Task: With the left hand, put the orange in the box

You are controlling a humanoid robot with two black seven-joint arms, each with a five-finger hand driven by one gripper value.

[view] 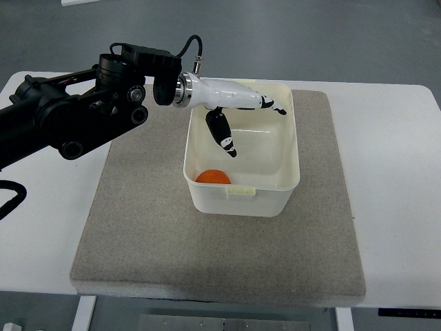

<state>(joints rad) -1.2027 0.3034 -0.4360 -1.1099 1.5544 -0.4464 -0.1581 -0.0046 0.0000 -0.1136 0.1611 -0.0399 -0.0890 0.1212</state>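
Observation:
An orange point(213, 177) lies inside the white plastic box point(242, 198), low in its near left corner. My left hand point(242, 118) hangs over the far left part of the box, beyond the orange. Its white and black fingers point(222, 131) are spread and hold nothing. The black left arm point(69, 114) reaches in from the left edge.
The box stands on a grey felt mat point(138, 227) that covers most of a white table point(393, 207). A black cable point(10, 196) loops at the left edge. Grey floor shows beyond the table's far edge.

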